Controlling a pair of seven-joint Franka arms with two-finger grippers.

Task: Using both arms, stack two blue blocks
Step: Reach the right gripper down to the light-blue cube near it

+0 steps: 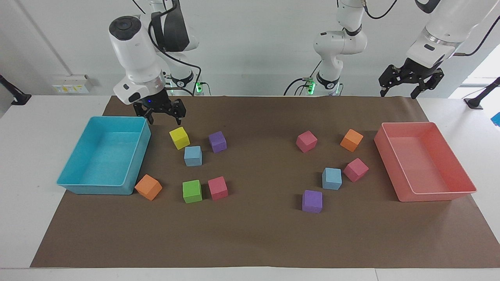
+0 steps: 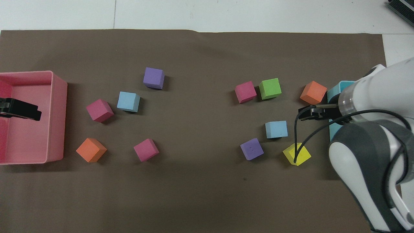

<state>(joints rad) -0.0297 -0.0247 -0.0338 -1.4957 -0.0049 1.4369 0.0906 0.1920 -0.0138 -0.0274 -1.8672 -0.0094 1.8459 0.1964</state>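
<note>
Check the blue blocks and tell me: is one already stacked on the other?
No: in the facing view one blue block sits on the mat beside the yellow cube, the other blue block sits apart beside a pink cube.

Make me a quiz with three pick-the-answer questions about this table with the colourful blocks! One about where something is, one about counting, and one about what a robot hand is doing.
1. Which block lies right beside the blue tray, at its corner farther from the robots?
A. the green block
B. the orange block
C. the purple block

2. How many light blue blocks are on the table?
A. one
B. two
C. three

3. What is the right hand doing?
A. squeezing a yellow block
B. shut with nothing in it
C. open and holding nothing

Answers:
1. B, because the orange block sits at that corner of the blue tray.
2. B, because one light blue block lies toward each arm's end of the table.
3. C, because its fingers are spread apart in the air with nothing between them.
</note>
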